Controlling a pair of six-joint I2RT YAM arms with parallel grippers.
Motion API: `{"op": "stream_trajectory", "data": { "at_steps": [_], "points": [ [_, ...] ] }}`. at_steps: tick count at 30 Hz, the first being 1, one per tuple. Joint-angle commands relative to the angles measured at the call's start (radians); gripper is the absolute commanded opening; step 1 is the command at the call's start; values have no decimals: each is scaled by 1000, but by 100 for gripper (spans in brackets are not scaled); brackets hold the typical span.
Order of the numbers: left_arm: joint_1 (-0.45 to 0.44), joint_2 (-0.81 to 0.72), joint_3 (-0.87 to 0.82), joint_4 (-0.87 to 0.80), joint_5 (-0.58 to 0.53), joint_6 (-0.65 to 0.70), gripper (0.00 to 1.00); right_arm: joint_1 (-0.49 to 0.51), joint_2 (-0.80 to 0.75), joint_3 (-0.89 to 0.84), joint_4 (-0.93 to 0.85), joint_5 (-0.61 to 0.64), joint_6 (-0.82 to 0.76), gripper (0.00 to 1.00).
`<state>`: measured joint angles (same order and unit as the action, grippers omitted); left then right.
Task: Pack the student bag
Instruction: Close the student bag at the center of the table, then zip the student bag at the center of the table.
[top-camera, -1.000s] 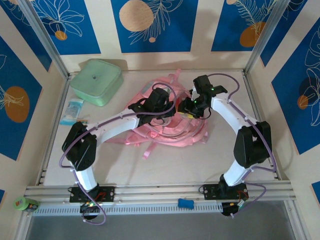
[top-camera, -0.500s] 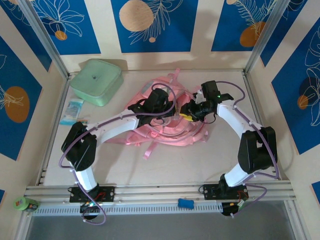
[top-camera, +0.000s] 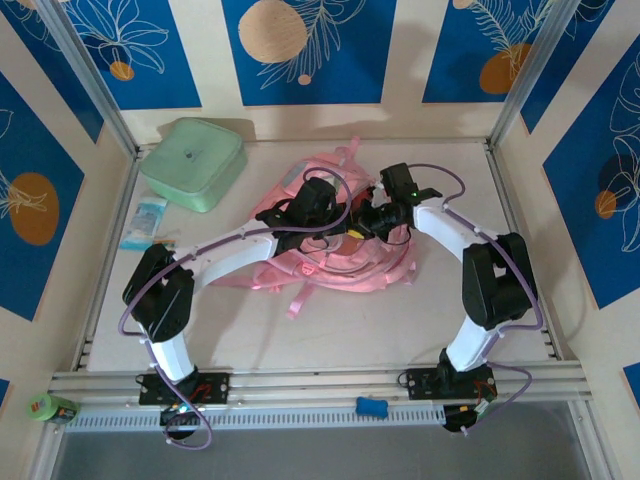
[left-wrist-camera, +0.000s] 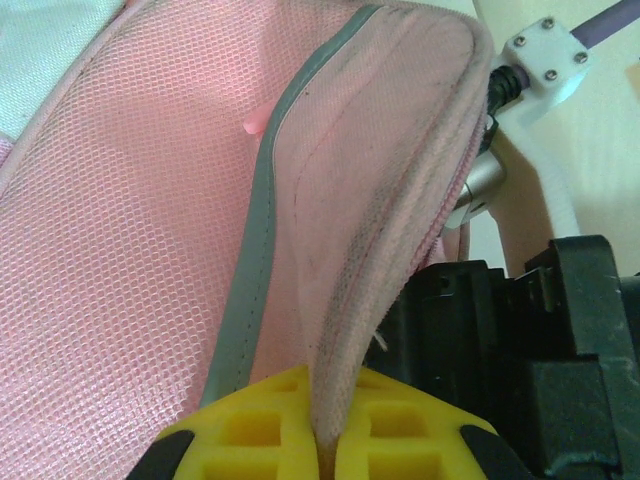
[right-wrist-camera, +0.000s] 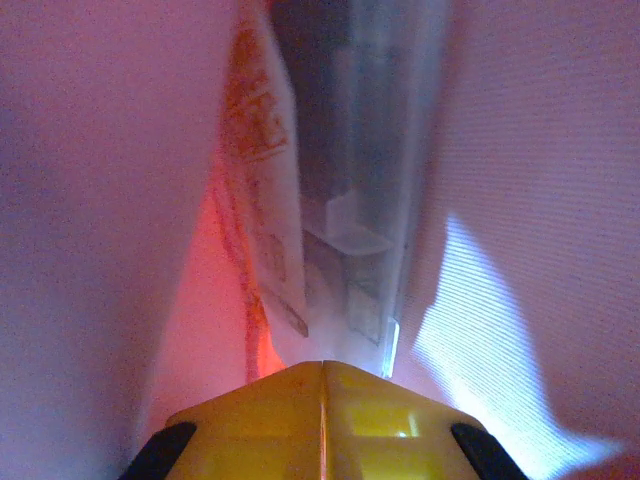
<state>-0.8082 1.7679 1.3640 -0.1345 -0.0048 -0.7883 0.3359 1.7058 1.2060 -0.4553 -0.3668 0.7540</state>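
Left end effector was clamped on the flap edge of the one student bag, pink mesh with grey trim, which lay crumpled mid-table toward the far edge. Right end effector was closed inside the bag, one clear packet just ahead. One mint case sat at the far-left corner, one small pouch by the left edge.

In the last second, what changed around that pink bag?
The right gripper pushed leftwards, deeper into the student bag, and its jaws closed. The left gripper kept pinching the bag's opening edge; the mint green case stayed put.
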Motion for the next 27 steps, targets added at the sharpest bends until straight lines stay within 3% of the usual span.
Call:
{"op": "stream_trajectory", "data": {
  "at_steps": [1, 2, 8, 15, 21, 27],
  "points": [
    [4, -35, 11, 80, 9, -9, 0, 4, -48, 10, 19, -17, 14, 9],
    [3, -37, 10, 73, 13, -6, 0, -8, -72, -7, 14, -16, 3, 10],
    [9, -79, -53, 139, 101, -7, 34, -61, -226, -76, -172, 101, -120, 15],
    [66, -226, -245, 227, 200, -87, 47, -16, -398, -150, -349, 326, -160, 29],
    [161, -281, -431, 288, 214, -150, 49, 208, -434, -172, -370, 541, -17, 45],
    [226, -280, -514, 308, 199, -165, 47, 403, -341, -126, -310, 649, 171, 49]
  ]
}}
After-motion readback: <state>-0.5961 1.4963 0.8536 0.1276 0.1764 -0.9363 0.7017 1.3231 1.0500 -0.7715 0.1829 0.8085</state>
